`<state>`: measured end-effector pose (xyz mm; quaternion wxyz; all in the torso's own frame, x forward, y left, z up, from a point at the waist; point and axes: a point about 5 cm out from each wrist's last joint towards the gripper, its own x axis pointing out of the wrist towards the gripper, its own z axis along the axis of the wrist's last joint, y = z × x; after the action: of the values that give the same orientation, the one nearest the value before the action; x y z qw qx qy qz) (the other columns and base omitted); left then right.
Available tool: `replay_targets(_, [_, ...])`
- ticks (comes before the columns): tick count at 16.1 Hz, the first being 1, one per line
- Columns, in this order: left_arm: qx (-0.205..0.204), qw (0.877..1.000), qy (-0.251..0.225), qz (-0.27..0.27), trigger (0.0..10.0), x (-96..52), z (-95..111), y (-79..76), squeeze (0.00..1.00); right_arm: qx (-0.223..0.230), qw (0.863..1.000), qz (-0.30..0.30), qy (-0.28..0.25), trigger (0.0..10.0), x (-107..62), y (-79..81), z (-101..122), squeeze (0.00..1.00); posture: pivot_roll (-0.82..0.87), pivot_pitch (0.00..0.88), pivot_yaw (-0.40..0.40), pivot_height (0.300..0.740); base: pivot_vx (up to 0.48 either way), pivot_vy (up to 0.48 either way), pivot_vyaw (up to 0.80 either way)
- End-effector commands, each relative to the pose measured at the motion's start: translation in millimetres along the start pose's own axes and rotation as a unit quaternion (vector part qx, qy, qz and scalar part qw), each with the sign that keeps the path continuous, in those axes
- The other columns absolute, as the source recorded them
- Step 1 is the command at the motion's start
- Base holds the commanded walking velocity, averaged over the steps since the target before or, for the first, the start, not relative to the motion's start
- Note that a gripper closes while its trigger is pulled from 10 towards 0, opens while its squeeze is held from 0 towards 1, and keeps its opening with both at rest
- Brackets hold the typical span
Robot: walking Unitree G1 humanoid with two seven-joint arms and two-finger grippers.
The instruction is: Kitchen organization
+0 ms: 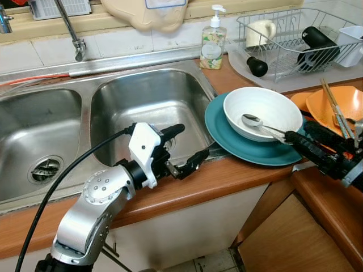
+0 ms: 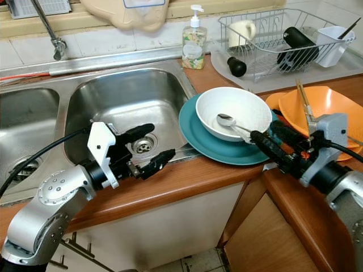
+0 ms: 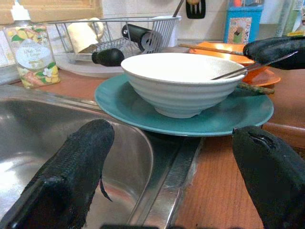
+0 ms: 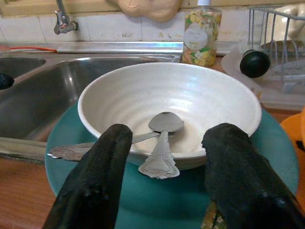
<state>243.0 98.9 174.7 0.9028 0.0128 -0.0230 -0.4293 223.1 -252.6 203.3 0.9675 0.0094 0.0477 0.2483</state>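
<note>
A white bowl [image 1: 266, 107] sits on a teal plate [image 1: 227, 139] on the wooden counter, just right of the sink. A silver spoon [image 1: 252, 120] lies in the bowl, its handle over the rim nearest my right arm. My right gripper [image 1: 299, 131] is open at that rim, one finger on each side of the spoon [image 4: 164, 124] handle. A second silver handle [image 4: 66, 151] rests on the bowl's rim toward the sink. My left gripper [image 1: 193, 141] is open above the sink's front right corner. It points at the plate [image 3: 224, 119] and holds nothing.
The double steel sink [image 1: 147, 107] lies to the left, with a faucet [image 1: 76, 42] behind it. A soap bottle [image 1: 212, 42] and a dish rack [image 1: 300, 39] stand at the back. Orange bowls with chopsticks [image 1: 340, 105] crowd the right. The cabinet doors below are shut.
</note>
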Motion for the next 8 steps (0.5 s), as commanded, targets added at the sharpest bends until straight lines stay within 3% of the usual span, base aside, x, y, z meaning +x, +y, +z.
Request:
replay_targets(1, [0.001, 1.0, -0.002, -0.004, 10.0, -0.6, 2.5, -3.1, 0.0, 0.008, 1.0, 0.008, 0.002, 0.0, 5.7, 2.5, -1.2, 0.0, -0.04, 0.0, 0.043, 0.74, 0.0, 0.0, 0.0])
replay_targets(8, [0.0, 1.0, -0.002, -0.003, 10.0, -1.6, 2.4, -4.2, 0.0, 0.016, 1.0, 0.001, 0.001, 0.0, 7.7, 1.2, -2.2, 0.0, -0.04, 0.0, 0.041, 0.74, 0.0, 0.0, 0.0])
